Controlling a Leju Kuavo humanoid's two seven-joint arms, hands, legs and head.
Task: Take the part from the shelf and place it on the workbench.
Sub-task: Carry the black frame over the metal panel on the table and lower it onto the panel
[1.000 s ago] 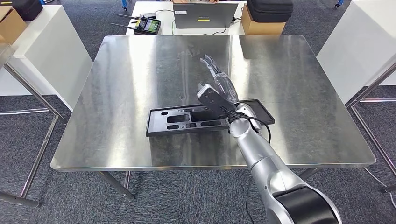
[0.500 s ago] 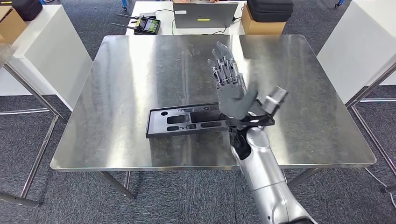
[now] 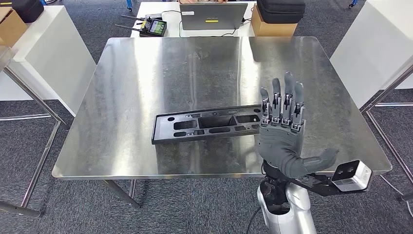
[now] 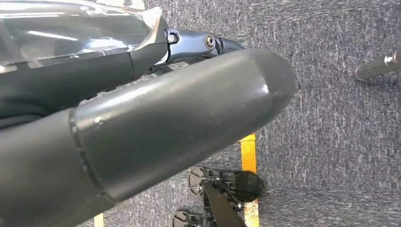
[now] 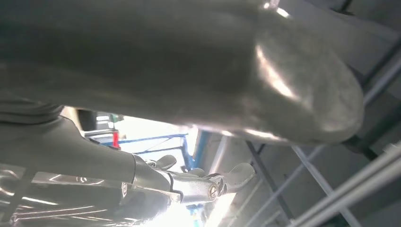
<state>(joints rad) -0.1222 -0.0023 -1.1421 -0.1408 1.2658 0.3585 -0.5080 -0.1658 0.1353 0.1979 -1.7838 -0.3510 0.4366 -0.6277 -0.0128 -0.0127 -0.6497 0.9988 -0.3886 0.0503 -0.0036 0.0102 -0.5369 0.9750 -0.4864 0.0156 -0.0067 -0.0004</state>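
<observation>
- The black part point(image 3: 207, 125) lies flat on the steel surface point(image 3: 146, 73), lengthwise across it and a little toward the near edge, pocketed face up. Judged from how it lies, the placing is done: nothing touches it and it rests wholly on the metal.
- The right hand point(image 3: 285, 134) is raised at about four o'clock from the part's middle, palm toward the head camera, fingers point(image 3: 285, 97) straight and spread, thumb out toward three o'clock. It holds nothing. Its fingers overlap the part's right end in the picture, but the hand looks lifted off the surface, not in contact; an empty, upturned hand fits a release already made.
- The wrist camera point(image 3: 350, 176) juts out at three o'clock from the forearm, past the near edge of the surface.
- At twelve o'clock, beyond the surface, a white table carries a laptop point(image 3: 213, 15), a handheld controller point(image 3: 153, 25) and a cardboard box point(image 3: 275, 27).
- The head view gives the whole layout: part, surface, and spread fingers.
- The right wrist view adds little about the part: it looks up past the thick thumb point(image 5: 189, 61) to ceiling framing, confirming that the palm is turned upward.
- The left wrist view shows the left hand point(image 4: 142, 118) hanging over grey carpet beside a yellow floor line point(image 4: 248, 151); whether its fingers are apart or together I cannot tell.
</observation>
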